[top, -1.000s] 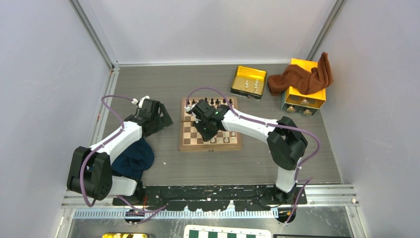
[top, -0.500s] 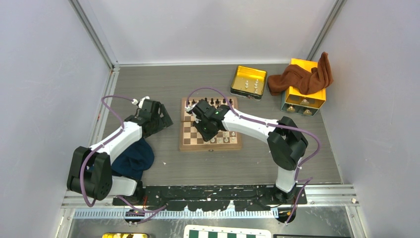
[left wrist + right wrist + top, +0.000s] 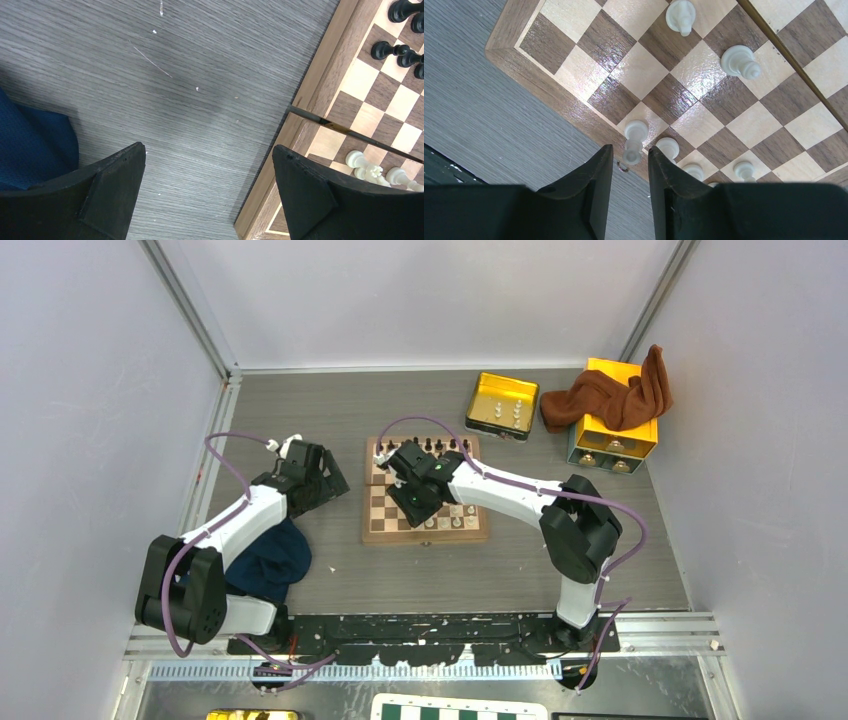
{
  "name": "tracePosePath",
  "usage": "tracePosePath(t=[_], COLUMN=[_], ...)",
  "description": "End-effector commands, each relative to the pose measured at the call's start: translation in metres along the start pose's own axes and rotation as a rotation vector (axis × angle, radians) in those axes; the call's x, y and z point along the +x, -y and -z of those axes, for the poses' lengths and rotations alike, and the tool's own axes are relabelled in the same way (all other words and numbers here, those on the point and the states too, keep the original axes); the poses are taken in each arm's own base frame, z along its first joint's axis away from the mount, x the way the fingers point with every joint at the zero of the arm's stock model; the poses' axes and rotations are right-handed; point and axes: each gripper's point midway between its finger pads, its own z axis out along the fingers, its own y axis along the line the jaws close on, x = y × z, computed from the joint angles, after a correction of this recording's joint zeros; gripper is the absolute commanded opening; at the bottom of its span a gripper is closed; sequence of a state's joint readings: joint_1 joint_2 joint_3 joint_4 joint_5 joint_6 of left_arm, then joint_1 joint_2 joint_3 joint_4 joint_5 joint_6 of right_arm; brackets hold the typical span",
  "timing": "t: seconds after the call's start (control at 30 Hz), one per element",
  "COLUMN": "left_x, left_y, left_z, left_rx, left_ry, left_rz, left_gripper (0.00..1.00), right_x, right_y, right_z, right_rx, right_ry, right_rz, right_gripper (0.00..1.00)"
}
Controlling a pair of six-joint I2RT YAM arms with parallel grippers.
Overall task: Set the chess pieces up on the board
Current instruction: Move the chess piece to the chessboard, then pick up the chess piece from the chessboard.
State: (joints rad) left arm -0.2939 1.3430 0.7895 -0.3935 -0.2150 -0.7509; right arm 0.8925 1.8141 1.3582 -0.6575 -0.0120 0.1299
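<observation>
Grey table (image 3: 330,410): right gripper (image 3: 630,150) slightly parted around white chess piece (image 3: 635,136) at board (image 3: 596,47) edge; left gripper (image 3: 208,150) wide open, empty.

Small square wooden chessboard (image 3: 639,70), light and dark brown squares, lies flat. Cream-white turned pawn (image 3: 634,142) stands on an edge square between the right gripper (image 3: 630,152) fingertips, with a narrow gap on each side. Other white pieces (image 3: 738,61) stand beyond.

Passable over bare table (image 3: 480,570) before board (image 3: 382,515). Crowded along board's far edge by dark pieces (image 3: 382,49), near edge by white pieces (image 3: 735,60). Blocked far right corner by yellow tin (image 3: 502,405), box (image 3: 635,435); near left by blue cloth (image 3: 275,560).
</observation>
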Motion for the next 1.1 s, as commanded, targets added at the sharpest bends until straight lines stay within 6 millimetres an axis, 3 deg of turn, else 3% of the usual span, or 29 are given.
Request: tracePosePath(t=[0.0,0.47,0.87,1.07], left_x=[-0.014,-0.018,-0.017,-0.016], left_y=[0.008,0.011,0.012,0.012], left_z=[0.004,0.003,0.002,0.001], left_rx=[0.034,0.033,0.037,0.039], left_ry=[0.044,0.048,0.044,0.041], left_rz=[0.017,0.013,0.011,0.011], left_gripper=[0.98,0.98,0.98,0.98], right_x=[-0.03,-0.067,-0.087,-0.09], right_y=[-0.001,-0.002,0.055,0.072], right_z=[0.023,0.05,0.032,0.019], right_rx=[-0.008,-0.012,0.101,0.119], right_ry=[0.1,0.194,0.204,0.184], right_rz=[0.009,0.008,-0.1,-0.132], right_gripper=[0.38,0.38,0.38,0.38])
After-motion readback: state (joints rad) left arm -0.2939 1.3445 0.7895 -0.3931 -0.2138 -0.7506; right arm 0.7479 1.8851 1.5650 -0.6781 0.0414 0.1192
